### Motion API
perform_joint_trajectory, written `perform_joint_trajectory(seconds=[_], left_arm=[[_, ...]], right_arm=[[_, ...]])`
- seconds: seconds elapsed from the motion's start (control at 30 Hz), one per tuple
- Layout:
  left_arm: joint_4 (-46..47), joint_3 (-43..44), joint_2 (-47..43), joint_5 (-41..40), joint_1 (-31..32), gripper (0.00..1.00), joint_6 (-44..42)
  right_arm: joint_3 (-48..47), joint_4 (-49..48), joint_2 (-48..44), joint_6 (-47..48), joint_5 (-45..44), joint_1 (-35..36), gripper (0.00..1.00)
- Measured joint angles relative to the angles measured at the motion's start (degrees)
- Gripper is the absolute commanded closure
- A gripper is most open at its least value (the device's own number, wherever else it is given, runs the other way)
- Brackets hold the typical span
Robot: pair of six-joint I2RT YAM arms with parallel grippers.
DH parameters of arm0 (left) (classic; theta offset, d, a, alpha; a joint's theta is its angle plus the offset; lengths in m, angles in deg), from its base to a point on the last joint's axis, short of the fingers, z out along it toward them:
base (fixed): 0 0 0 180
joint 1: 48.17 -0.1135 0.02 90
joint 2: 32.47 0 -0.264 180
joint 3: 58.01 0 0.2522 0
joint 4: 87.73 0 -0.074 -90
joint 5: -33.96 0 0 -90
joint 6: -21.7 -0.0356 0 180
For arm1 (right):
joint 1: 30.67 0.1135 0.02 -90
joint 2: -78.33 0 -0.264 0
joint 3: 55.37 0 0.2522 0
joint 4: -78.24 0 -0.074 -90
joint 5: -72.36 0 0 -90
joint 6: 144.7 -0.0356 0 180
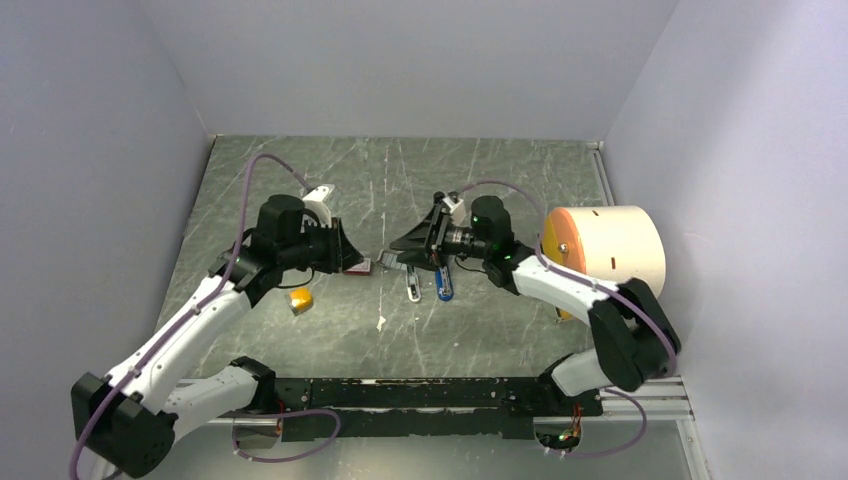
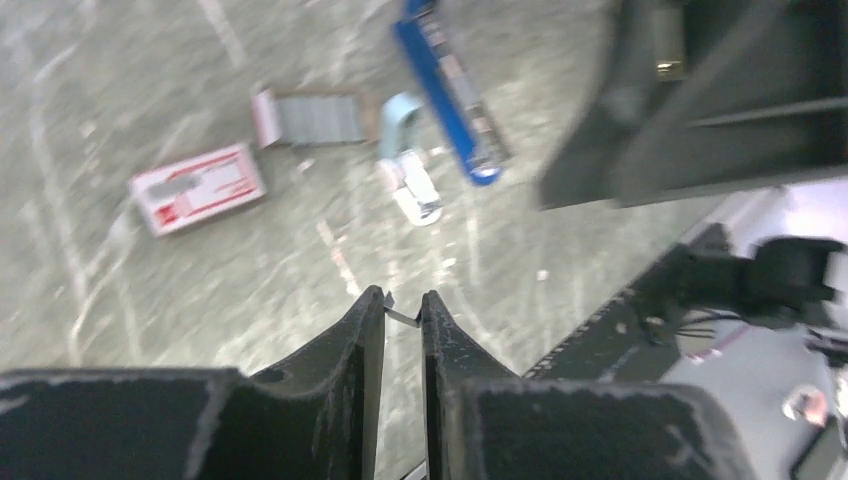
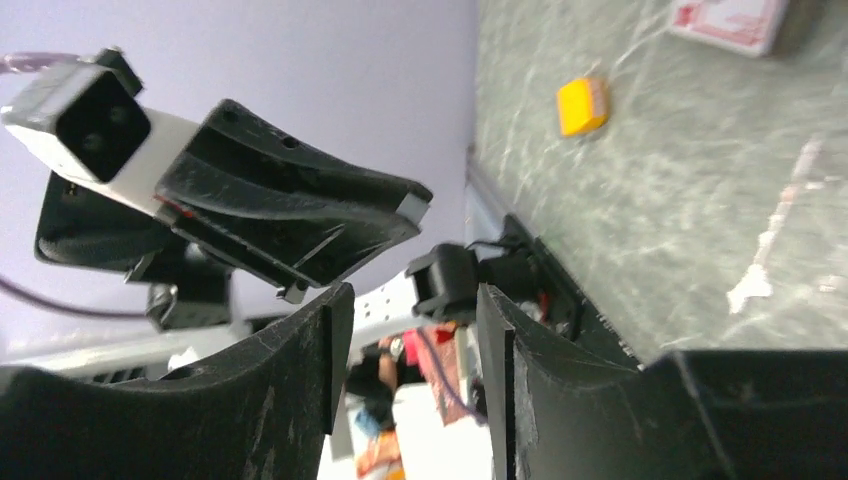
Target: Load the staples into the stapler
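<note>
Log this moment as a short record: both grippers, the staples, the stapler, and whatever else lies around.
left gripper: closed on a thin silvery strip of staples, held above the table
right gripper: jaws apart, nothing between them, facing the left gripper
stapler: blue, lying on the table, not held
red-and-white box: flat on the table, grey tray beside it
orange-yellow block: on the table near the left arm
cream roll: large, at the right side

Pinching thin silvery staples [image 2: 400,316] between near-closed tips of left gripper [image 2: 403,305], above grey marbled surface [image 2: 150,300]. Beyond: blue stapler [image 2: 450,90], grey tray [image 2: 315,118], red-and-white box [image 2: 197,187], lying apart.
</note>
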Motion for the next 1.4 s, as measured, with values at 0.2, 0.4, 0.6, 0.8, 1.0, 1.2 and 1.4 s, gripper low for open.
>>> perform_joint_trajectory(seconds=[0.2, 0.4, 0.6, 0.8, 1.0, 1.2, 1.4], left_arm=[[-11.47, 4.04, 10.54, -12.94, 4.26, 0.83, 0.07], [-17.68, 7.78, 22.18, -21.2, 16.79, 0.84, 2.89], [-20.92, 12.74, 32.3, -26.01, 25.66, 0.84, 7.52], [-21.66, 14.43, 39.5, -27.96, 31.78, 0.84, 11.15], [-21.73, 15.17, 42.86, -28.39, 35.08, 0.82, 13.0], [-21.73, 15.91, 46.64, -28.83, 36.76, 0.79, 13.44], [-22.16, 16.9, 47.47, -29.46, 37.51, 0.66, 13.22]], right_arm=[[0.22, 16.59, -10.27, 9.09, -13.79, -1.09, 0.49], [0.2, 30.49, -20.61, 15.17, -30.62, -1.2, 0.5], [0.2, 38.36, -26.03, 18.38, -42.95, -1.25, 0.5], [0.26, 41.2, -26.1, 19.43, -46.88, -1.22, 0.5], [0.28, 41.48, -25.83, 19.76, -47.84, -1.22, 0.5], [0.28, 42.07, -25.81, 19.89, -48.24, -1.22, 0.51], [0.61, 43.3, -26.93, 19.8, -49.29, -1.22, 0.51]])
